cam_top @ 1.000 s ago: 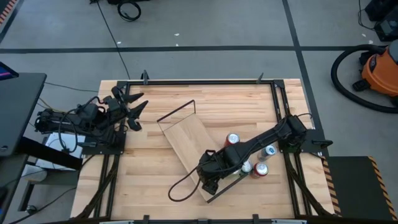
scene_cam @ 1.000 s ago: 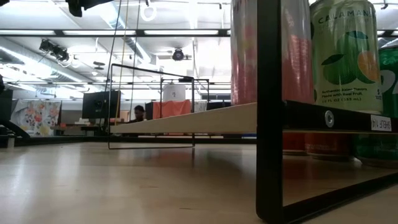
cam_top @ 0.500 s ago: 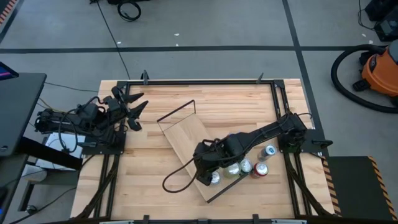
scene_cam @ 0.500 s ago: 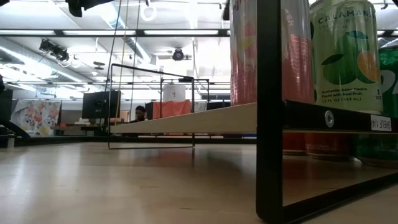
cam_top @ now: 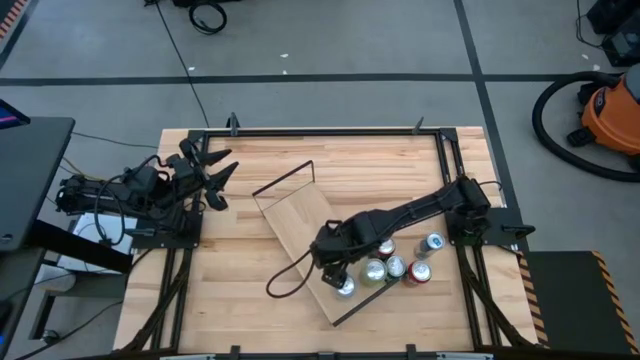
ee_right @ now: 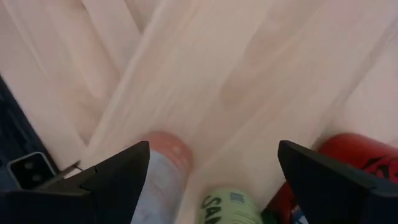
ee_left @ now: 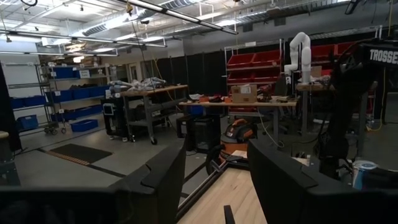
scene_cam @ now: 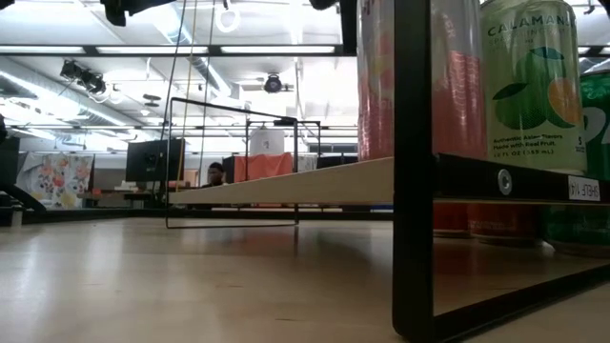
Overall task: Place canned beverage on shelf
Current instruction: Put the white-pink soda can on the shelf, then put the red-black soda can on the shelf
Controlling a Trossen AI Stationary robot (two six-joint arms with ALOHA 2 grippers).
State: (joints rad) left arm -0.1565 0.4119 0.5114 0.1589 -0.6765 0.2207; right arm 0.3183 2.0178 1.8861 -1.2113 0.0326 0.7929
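Observation:
The shelf (cam_top: 300, 225), a light-wood board with dark wire ends, lies slantwise at the table's middle. It also shows in the low view (scene_cam: 286, 186). A pink can (cam_top: 345, 287) stands upright on the board's near end, next to a green can (cam_top: 375, 270). Both show in the low view, the pink can (scene_cam: 376, 86) and the green can (scene_cam: 529, 86). My right gripper (cam_top: 333, 266) hovers open and empty just far-left of the pink can, pointing down (ee_right: 214, 163). My left gripper (cam_top: 218, 178) waits open at the table's left.
More cans stand by the shelf's near right end: a red one (cam_top: 385, 248), a silver-topped one (cam_top: 432, 243) and another red one (cam_top: 420, 272). The shelf's wire end frame (scene_cam: 412, 171) stands right before the low camera. A dark cable loop (cam_top: 285, 285) lies left of the shelf.
My right gripper has drawn back from over the shelf's near end toward the table's far edge. The pink can, hidden under the gripper a second ago, now stands uncovered on the board.

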